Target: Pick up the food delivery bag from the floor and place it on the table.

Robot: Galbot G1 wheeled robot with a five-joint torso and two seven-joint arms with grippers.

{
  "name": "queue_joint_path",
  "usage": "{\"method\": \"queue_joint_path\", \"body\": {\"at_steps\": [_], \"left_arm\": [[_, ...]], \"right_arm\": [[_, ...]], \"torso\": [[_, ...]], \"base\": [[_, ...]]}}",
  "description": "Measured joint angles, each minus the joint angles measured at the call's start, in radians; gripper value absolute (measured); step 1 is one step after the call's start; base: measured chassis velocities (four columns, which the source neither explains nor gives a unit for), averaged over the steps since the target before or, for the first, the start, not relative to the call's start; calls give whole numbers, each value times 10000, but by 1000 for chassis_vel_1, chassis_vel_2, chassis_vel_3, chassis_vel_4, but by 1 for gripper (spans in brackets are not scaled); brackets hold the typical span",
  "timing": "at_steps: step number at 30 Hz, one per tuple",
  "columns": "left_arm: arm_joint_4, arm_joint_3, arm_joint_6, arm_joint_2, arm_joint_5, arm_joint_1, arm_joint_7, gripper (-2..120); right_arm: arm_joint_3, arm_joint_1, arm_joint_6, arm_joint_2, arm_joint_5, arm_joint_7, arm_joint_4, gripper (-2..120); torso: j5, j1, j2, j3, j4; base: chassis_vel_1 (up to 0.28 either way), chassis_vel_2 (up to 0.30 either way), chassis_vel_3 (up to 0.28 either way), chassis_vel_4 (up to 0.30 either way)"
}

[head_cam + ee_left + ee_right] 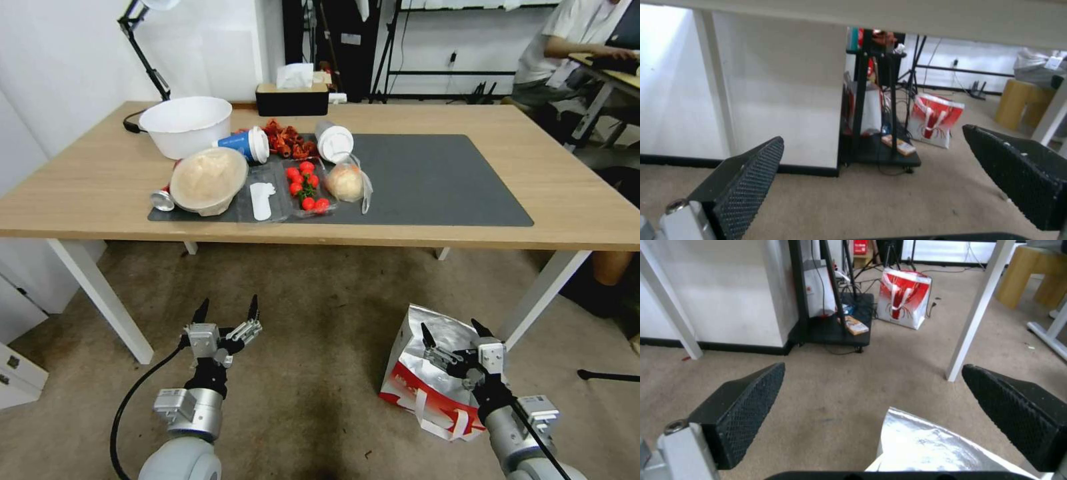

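The food delivery bag was left on the floor by the table leg. The right gripper was held spread above its foil mouth, apparently for grasping; the left gripper was held spread, idle.

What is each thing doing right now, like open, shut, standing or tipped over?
food delivery bag: on the floor, top open, foil lining showing.
right gripper: jaws open, above the bag's open top, holding nothing.
left gripper: jaws open, empty, over bare carpet.
blue cup: tipped on its side on the table.
white bowl: upright.
cherry tomatoes: lying on the dark mat.
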Motion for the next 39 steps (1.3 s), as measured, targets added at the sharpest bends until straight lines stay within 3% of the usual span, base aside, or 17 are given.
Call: {"method": "queue_joint_path", "body": {"at_steps": [27, 39], "left_arm": [[264, 108, -104, 80, 92, -232, -30, 100], [325, -335, -90, 214, -374, -479, -42, 100]], "right_arm": [[20, 4, -1, -50, -87, 8, -63, 100], [-5, -117, 130, 22, -202, -113, -74, 100]], "torso": [[-1, -390, -1039, -653, 0], [-1, -598, -1623, -1024, 0]], "base": [[0, 0, 0, 0], [0, 0, 0, 0]]}}
